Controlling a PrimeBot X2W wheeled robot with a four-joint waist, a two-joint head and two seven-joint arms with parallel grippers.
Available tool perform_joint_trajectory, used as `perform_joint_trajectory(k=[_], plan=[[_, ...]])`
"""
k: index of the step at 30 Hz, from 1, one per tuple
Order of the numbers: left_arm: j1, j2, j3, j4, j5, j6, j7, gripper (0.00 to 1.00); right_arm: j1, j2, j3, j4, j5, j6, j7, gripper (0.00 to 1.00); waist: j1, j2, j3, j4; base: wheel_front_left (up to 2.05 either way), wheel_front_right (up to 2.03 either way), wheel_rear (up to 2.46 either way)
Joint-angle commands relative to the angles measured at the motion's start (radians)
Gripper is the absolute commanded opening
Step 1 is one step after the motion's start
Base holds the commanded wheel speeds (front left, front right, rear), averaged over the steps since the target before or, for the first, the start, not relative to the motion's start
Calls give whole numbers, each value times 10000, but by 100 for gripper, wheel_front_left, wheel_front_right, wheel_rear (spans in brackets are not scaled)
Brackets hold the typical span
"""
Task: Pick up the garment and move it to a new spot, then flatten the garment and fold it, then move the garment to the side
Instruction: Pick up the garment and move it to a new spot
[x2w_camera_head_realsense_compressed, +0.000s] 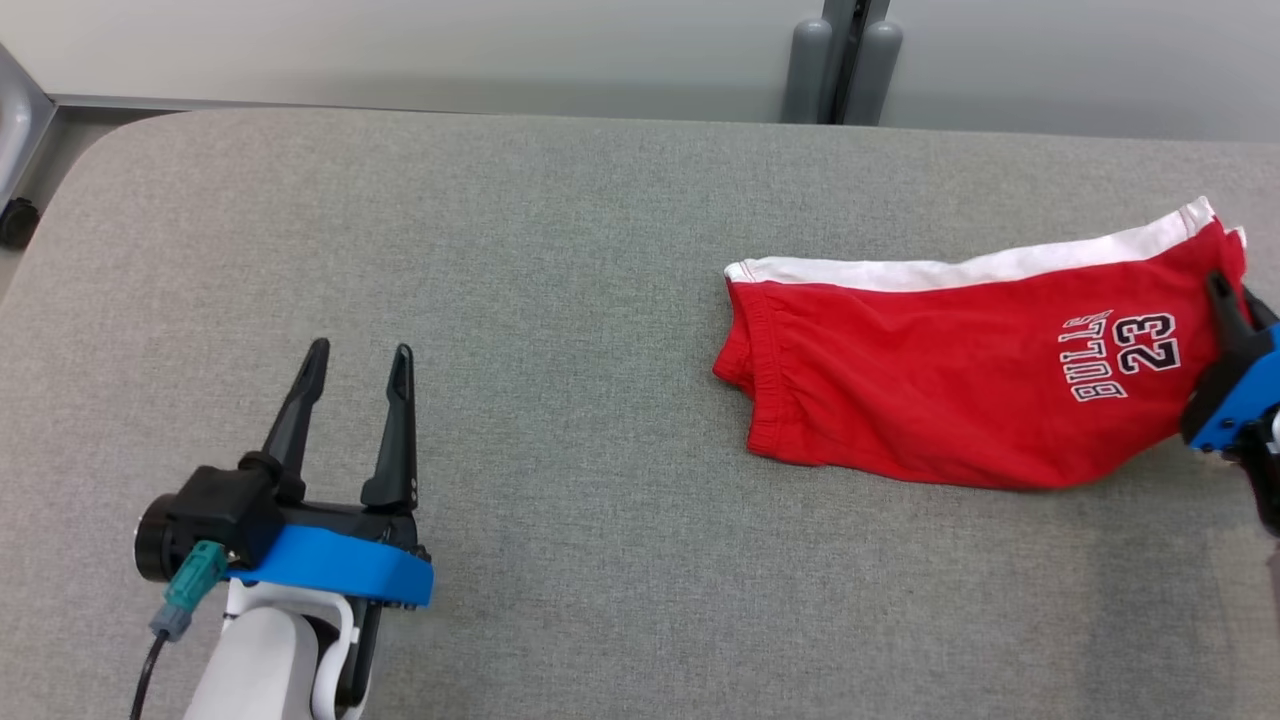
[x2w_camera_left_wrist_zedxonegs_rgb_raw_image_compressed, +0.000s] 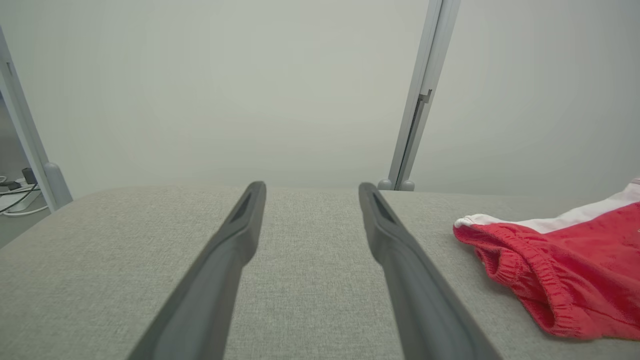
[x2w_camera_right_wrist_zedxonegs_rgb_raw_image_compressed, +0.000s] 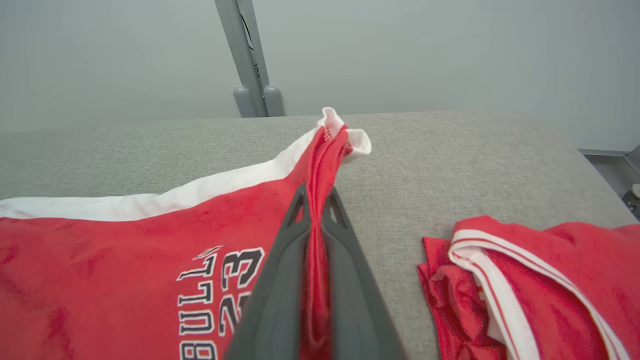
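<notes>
We see the red shorts (x2w_camera_head_realsense_compressed: 930, 380) lying on the right half of the grey table (x2w_camera_head_realsense_compressed: 560, 250). The waistband faces the middle, a white stripe runs along the far edge, and the lettering BULLS 23 sits near the right-hand end. Our right gripper (x2w_camera_right_wrist_zedxonegs_rgb_raw_image_compressed: 316, 197) has its two fingers clamped together on that right-hand end. A ridge of red cloth is pinched between them, and a tuft of red and white pokes out past the tips.

In the right wrist view, a second garment (x2w_camera_right_wrist_zedxonegs_rgb_raw_image_compressed: 550, 280) lies crumpled on the table to that gripper's right. It is also red with white stripes, and a strip of bare table separates it from the shorts.

Our left gripper (x2w_camera_head_realsense_compressed: 360, 350) is at the table's near left, well apart from the shorts, with its fingers spread wide and holding nothing. Open grey table lies between it and the waistband. It does not touch the table.

Beyond the far edge, a grey post (x2w_camera_head_realsense_compressed: 845, 60) with two rounded feet stands against a pale wall (x2w_camera_left_wrist_zedxonegs_rgb_raw_image_compressed: 250, 90). A dark wheel (x2w_camera_head_realsense_compressed: 18, 222) sits off the table's far left corner, and cables (x2w_camera_left_wrist_zedxonegs_rgb_raw_image_compressed: 17, 197) lie on the floor past the left edge.
</notes>
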Motion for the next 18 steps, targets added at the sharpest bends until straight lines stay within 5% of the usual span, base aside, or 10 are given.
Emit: perform_joint_trajectory(k=[1, 11, 18], plan=[[165, 49, -49, -8, 22, -13, -43, 100, 230, 199, -36, -271, -174, 1, 120, 0, 0, -1, -50, 8, 0, 0, 0], [147, 171, -276, 79, -64, -14, -43, 100, 244, 1767, 876, -2101, -1003, 1, 1382, 0, 0, -1, -190, 221, 0, 0, 0], [-190, 112, -599, 176, -143, -14, -43, 100, -344, 2686, 1725, -1765, -1262, 1, 1834, 0, 0, -1, -63, 599, 0, 0, 0]])
